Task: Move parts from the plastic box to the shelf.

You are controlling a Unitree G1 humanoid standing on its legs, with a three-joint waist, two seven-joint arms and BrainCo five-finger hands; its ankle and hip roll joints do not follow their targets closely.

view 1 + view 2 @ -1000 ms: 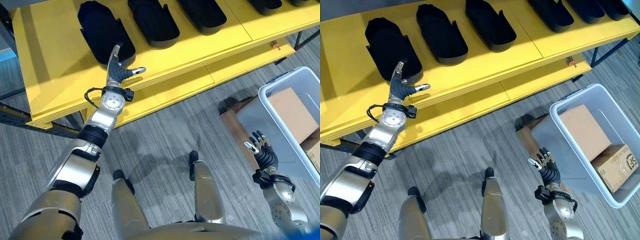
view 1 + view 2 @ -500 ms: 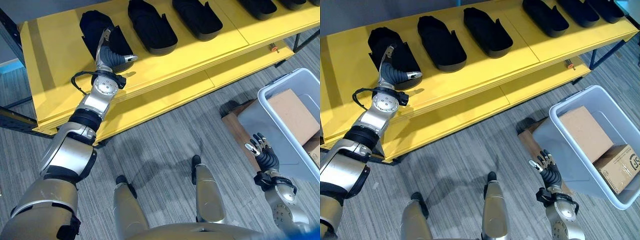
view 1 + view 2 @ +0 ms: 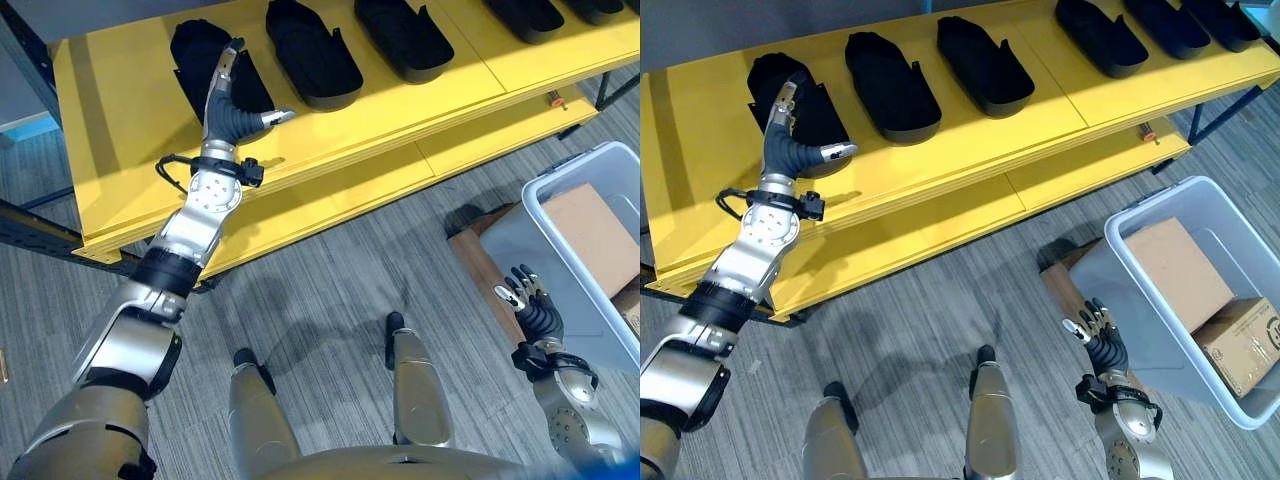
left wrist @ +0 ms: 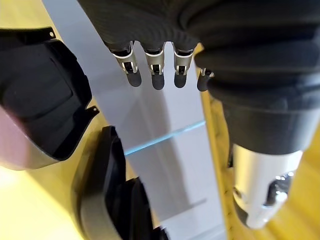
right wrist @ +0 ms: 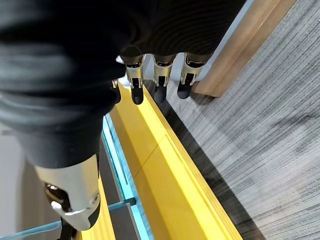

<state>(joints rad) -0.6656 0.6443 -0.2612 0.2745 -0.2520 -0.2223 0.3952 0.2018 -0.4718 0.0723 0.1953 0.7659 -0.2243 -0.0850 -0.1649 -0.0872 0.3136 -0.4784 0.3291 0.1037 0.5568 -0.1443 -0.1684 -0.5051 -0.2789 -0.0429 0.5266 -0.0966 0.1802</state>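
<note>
— Presently, item one: shelf point(image 3: 970, 140), yellow, black trays in a row. What is held over it?

— Nothing. The left hand point(image 3: 232, 112) is raised at the leftmost tray point(image 3: 815, 100), fingers straight, no part in it.

— Item two?

— Plastic box point(image 3: 1110, 262), on the floor to the right; cardboard parts point(image 3: 1180, 270) are kept inside. The right hand point(image 3: 1102, 343) is placed beside its wall, fingers loose, unladen.

— Step judged?

— A retreat: the left hand is drawing back from the tray.

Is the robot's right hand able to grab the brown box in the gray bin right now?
Probably not yet. The right hand hangs open outside the gray bin, low by its near wall, and the brown box lies inside past that wall. It would need to lift over.
</note>
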